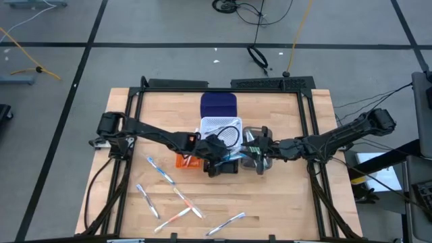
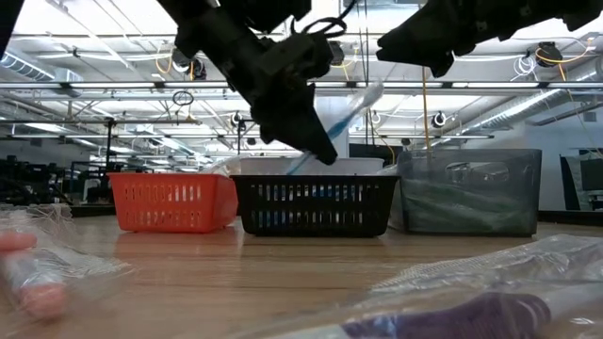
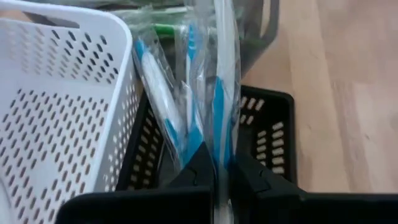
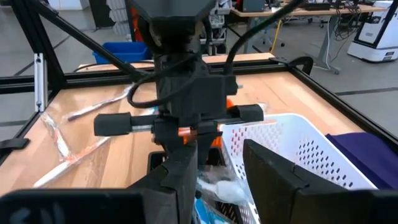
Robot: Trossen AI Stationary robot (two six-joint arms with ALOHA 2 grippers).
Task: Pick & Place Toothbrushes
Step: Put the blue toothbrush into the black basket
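Bench (image 1: pixel 283 202) is a pale blond wood with a plank grain, framed by black rails. Near its middle sit four little bins: an orange one (image 2: pixel 170 201), a black one (image 2: pixel 314 205), a white one (image 1: pixel 221 128) with a dotted hole pattern, and a smoky see-through grey one (image 2: pixel 469 191). Just behind them, toward the far edge, there's a deep navy blue cloth (image 1: pixel 219 104). Both arms and both hands are matte black. The left hand (image 3: pixel 219 176) pinches a white toothbrush with bright blue accents (image 3: pixel 219 93), wrapped in clear glossy film. Loose toothbrushes (image 1: pixel 177 199) by the near edge are whitish with blue or orange-pink bits.
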